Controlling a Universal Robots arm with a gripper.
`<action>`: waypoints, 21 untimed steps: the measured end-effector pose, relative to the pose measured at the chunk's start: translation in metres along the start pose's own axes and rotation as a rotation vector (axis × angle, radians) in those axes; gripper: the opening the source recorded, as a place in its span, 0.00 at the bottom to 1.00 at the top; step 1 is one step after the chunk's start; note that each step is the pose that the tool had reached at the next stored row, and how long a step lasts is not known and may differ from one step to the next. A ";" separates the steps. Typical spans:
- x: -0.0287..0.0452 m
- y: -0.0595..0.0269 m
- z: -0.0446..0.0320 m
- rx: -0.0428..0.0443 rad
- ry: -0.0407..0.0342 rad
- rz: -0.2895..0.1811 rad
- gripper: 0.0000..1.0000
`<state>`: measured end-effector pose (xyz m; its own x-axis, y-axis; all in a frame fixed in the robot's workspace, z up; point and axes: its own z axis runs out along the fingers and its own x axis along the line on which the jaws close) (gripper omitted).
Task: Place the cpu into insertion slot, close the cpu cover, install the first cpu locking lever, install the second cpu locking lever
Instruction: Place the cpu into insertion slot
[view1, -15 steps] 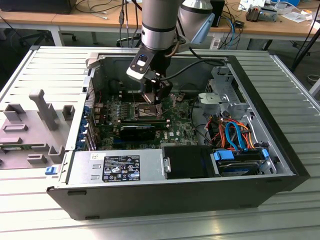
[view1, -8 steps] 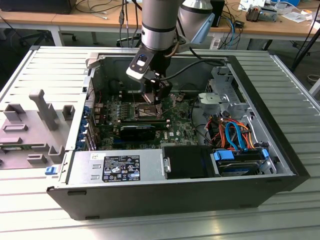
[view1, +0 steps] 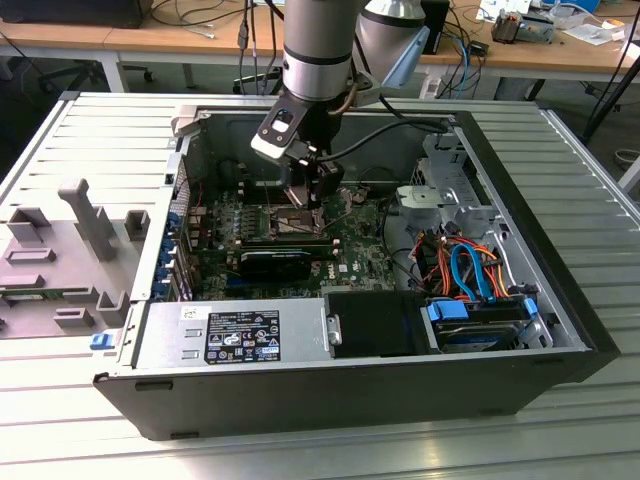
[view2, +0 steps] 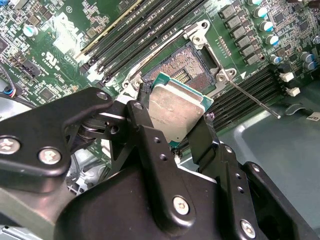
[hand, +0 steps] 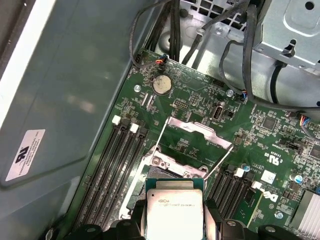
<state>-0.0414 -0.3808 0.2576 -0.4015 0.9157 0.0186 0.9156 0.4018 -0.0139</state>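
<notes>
cpu (view2: 177, 112) | clamped by its edges between the fingers of my gripper (view2: 172, 125), hanging just above the insertion slot (view2: 182, 67), not seated | cpu cover (hand: 192, 126) stands open, both locking levers (hand: 161, 134) unlatched | progress as I judge it: placing in hand, none of four steps finished

Likely lab: open computer case (view1: 300, 395) on slatted metal bench (view1: 100, 140), cable-strewn desks (view1: 130, 38) behind
</notes>
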 end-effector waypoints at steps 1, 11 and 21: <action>0.0000 0.0000 0.0000 -0.0001 0.0000 0.001 0.55; 0.0000 0.0000 0.0003 -0.0003 0.0002 0.016 0.55; 0.0000 0.0000 0.0005 -0.0005 0.0003 0.030 0.55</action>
<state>-0.0414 -0.3808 0.2570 -0.3736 0.9274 0.0185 0.9274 0.3739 -0.0140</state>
